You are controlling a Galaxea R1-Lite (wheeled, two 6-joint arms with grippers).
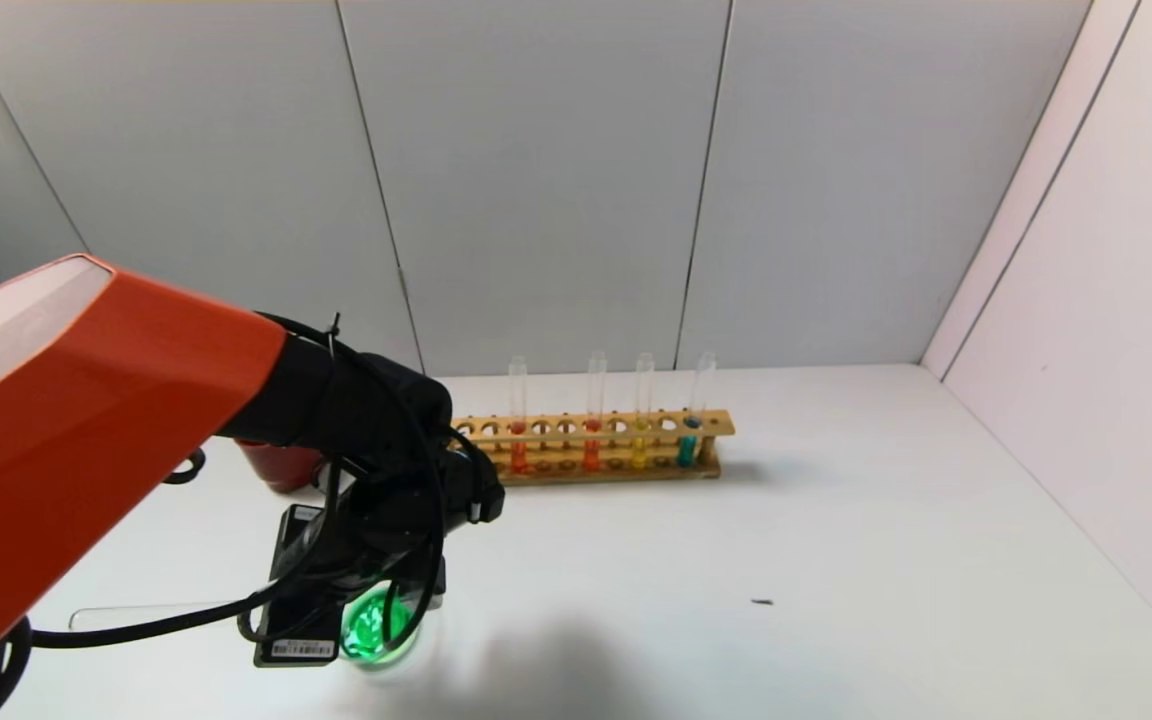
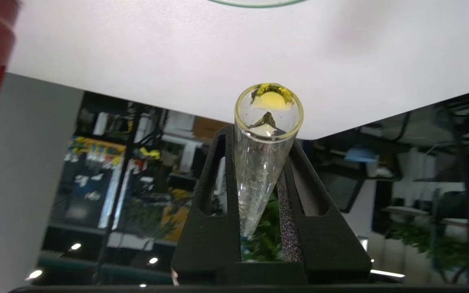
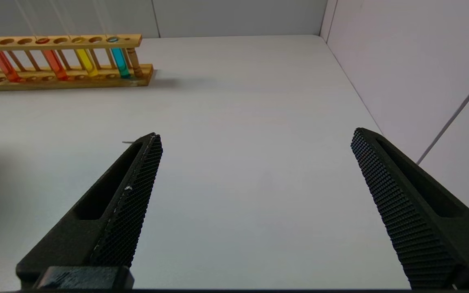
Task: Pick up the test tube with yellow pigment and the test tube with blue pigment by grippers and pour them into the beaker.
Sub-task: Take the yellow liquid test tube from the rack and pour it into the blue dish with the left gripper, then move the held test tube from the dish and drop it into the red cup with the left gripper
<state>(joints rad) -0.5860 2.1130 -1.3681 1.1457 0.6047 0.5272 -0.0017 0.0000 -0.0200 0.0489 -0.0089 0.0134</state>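
My left gripper point(image 2: 261, 136) is shut on a clear test tube point(image 2: 265, 162) that holds only a yellow film near its mouth. In the head view the left hand point(image 1: 366, 560) hangs tipped over the beaker point(image 1: 376, 625), which holds bright green liquid; the beaker's rim point(image 2: 259, 3) also shows in the left wrist view. No tube with sky-blue liquid shows. The held tube point(image 1: 146, 615) sticks out of the fingers to the left. My right gripper point(image 3: 255, 134) is open and empty, low over bare table, and out of the head view.
A wooden rack point(image 1: 596, 450) at the back holds two orange-red tubes, a yellow tube point(image 1: 639, 455) and a teal tube point(image 1: 686, 450). A dark-red cup point(image 1: 276, 465) stands behind the left arm. White walls close the back and right.
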